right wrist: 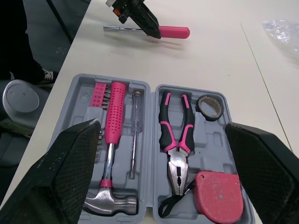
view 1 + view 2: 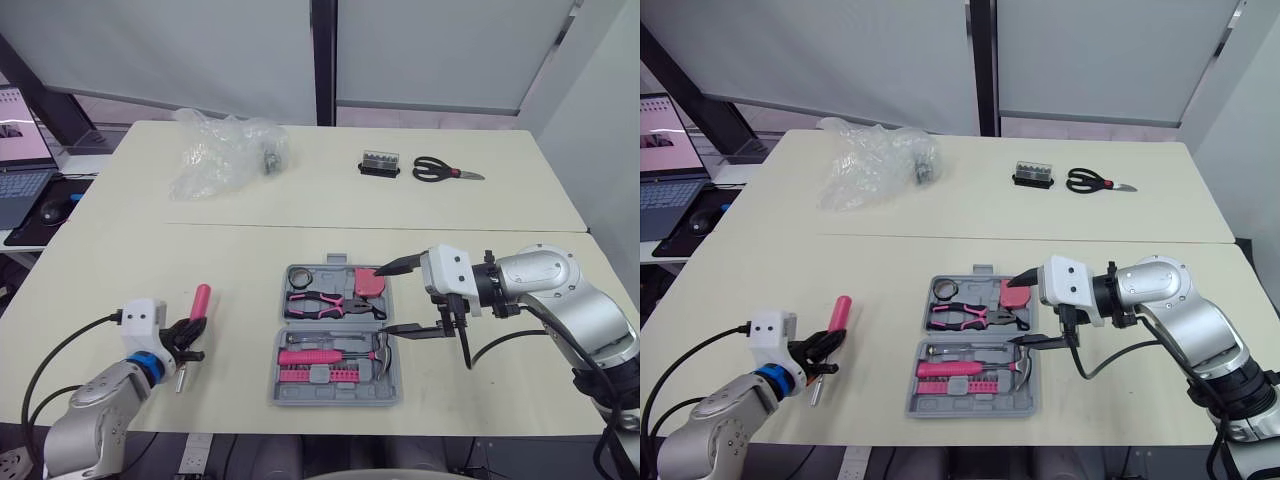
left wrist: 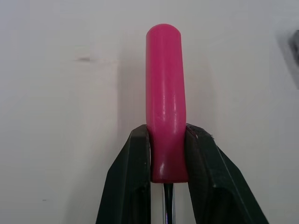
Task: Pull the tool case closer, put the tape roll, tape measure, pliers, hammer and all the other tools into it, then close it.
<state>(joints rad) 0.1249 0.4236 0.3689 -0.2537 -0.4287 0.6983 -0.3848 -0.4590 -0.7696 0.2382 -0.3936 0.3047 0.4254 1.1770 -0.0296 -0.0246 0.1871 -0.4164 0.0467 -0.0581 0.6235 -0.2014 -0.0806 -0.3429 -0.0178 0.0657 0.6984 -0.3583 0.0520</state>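
Observation:
The grey tool case (image 2: 395,385) lies open near the table's front edge. Inside it are a tape roll (image 2: 299,281), pink pliers (image 2: 320,305), a pink tape measure (image 2: 370,283), a pink-handled hammer (image 2: 330,355) and a thin screwdriver (image 1: 134,135). My right gripper (image 2: 385,298) hovers wide open just over the case's right edge, with nothing between its fingers (image 1: 70,163). To the left of the case, my left gripper (image 2: 190,335) is shut on the lower end of a pink-handled screwdriver (image 3: 166,93), low over the table.
A crumpled clear plastic bag (image 2: 225,150) lies at the back left. A black bit holder (image 2: 380,163) and black scissors (image 2: 445,171) lie at the back right. A laptop (image 2: 22,150) and mouse (image 2: 52,210) sit on a side desk to the left.

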